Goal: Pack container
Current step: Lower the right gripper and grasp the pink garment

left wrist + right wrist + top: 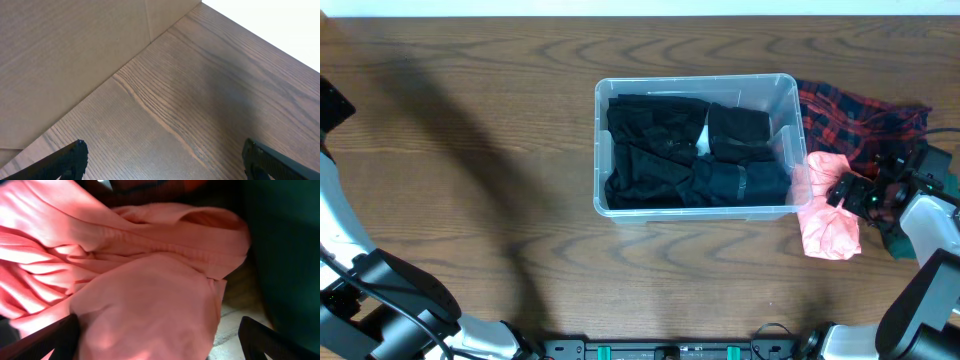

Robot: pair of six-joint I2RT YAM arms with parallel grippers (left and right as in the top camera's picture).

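Observation:
The clear plastic container (601,150) stands mid-table, with black clothes (670,150) filling its bottom. A crumpled pink cloth (825,225) lies on the table just right of it and fills the right wrist view (125,270). My right gripper (850,192) is at the pink cloth. In the right wrist view its fingers (157,330) are spread wide with the cloth bulging between them, and a gap shows at the right finger. My left gripper (165,150) is open and empty above bare wood. It is out of the overhead view.
A red and dark plaid cloth (855,115) lies behind the pink one, right of the container. A dark green cloth (285,255) lies at the far right by my right arm. The left arm's links (380,290) sit at the front left.

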